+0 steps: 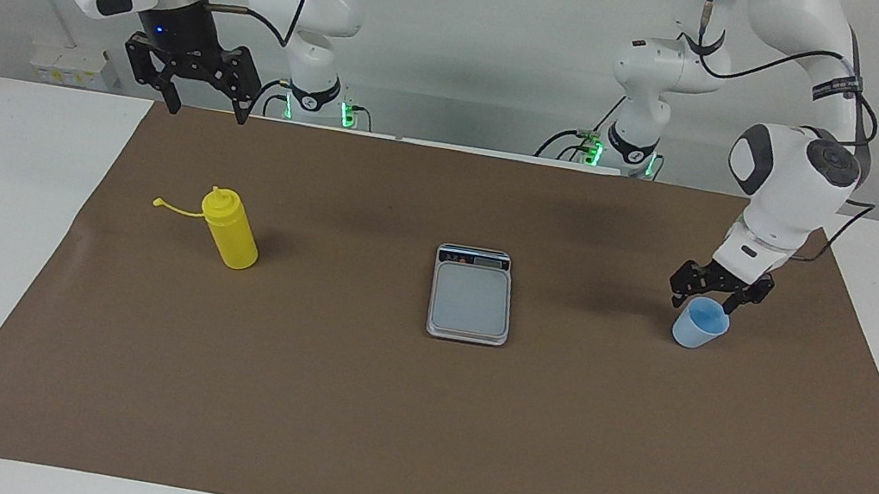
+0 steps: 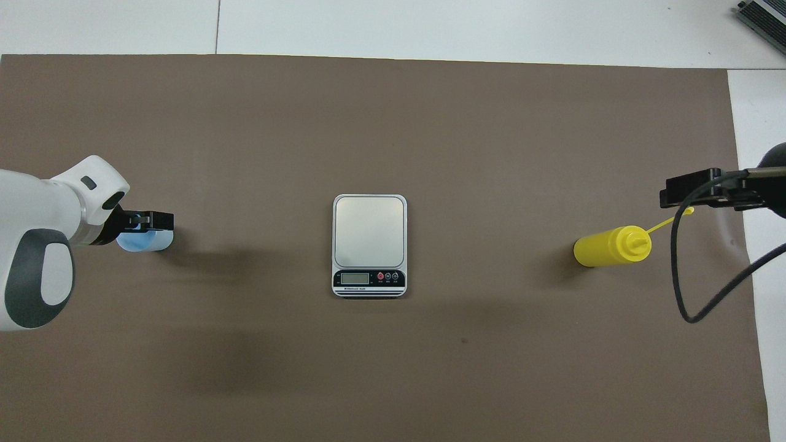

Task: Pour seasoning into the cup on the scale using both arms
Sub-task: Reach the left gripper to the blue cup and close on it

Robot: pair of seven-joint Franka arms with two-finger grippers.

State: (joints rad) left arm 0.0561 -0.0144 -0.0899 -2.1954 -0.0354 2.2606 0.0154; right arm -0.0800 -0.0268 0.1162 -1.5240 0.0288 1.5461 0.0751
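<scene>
Ribbed yellow seasoning upright; tapered cup beneath spread left gripper; right gripper spread.

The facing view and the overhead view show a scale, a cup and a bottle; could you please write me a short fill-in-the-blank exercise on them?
1. The scale lies on the brown mat between the yellow bottle and the light-blue ____.
2. The left gripper hangs, open, just above the ____.
3. The scale's weighing plate carries ____.
4. The right gripper is open and holds ____.

Missing words: cup; cup; nothing; nothing
</scene>
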